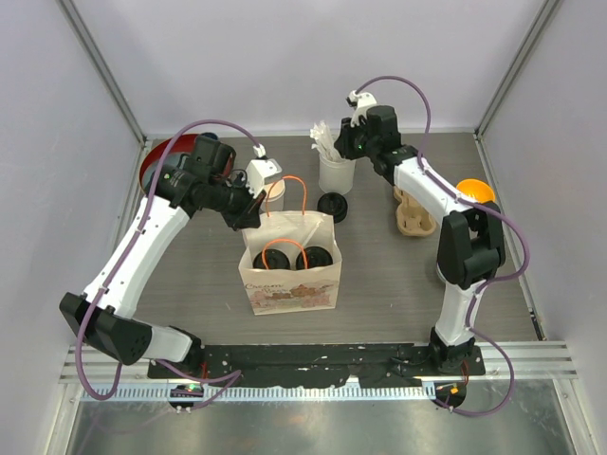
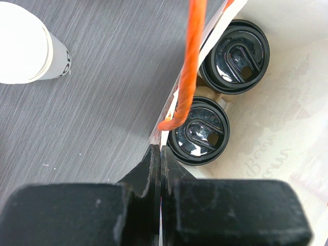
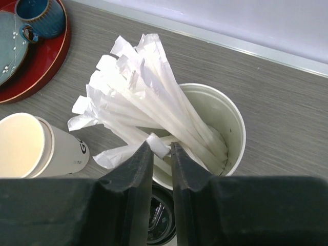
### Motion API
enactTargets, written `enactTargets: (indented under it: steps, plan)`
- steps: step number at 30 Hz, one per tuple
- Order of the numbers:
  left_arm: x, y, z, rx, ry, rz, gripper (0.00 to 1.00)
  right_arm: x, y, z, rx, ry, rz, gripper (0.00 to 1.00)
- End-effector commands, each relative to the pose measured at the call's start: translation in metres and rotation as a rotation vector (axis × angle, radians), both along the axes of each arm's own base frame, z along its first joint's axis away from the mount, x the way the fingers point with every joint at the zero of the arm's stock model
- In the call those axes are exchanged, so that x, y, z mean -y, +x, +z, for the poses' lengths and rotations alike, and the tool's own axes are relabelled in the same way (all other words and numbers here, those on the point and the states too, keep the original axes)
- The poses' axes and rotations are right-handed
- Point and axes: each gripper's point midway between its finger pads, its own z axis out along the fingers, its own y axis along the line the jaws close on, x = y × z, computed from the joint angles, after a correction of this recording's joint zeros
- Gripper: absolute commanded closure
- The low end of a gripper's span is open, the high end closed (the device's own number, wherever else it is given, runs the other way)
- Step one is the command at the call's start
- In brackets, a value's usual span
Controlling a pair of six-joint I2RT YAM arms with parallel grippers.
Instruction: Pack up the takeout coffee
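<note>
A paper bag (image 1: 289,284) with orange handles (image 2: 189,66) stands mid-table. Inside it sit two takeout coffee cups with black lids (image 2: 236,50) (image 2: 201,132), also seen from above (image 1: 276,258) (image 1: 313,256). My left gripper (image 2: 161,149) (image 1: 254,212) is shut on the bag's back-left rim. An open white paper cup (image 2: 25,48) (image 3: 31,146) stands behind the bag, and a loose black lid (image 1: 332,206) (image 3: 166,220) lies on the table. My right gripper (image 3: 161,146) (image 1: 343,144) hangs over the white cylinder of wrapped sticks (image 3: 205,128), pinching the end of one stick (image 3: 163,144).
A red tray (image 3: 36,77) (image 1: 152,163) with a blue mug (image 3: 43,15) and a plate sits at the back left. The tan pulp carrier (image 1: 414,216) and an orange round thing (image 1: 474,192) are at the right. Enclosure walls ring the table.
</note>
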Motion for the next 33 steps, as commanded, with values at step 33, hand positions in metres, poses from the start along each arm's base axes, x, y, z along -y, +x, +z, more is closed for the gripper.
enactTargets:
  steps: [33]
  plan:
    - [0.000,-0.001,0.016,0.042,-0.022,-0.010,1.00,0.066,-0.091,0.254,0.499,-0.111,-0.066,0.99]
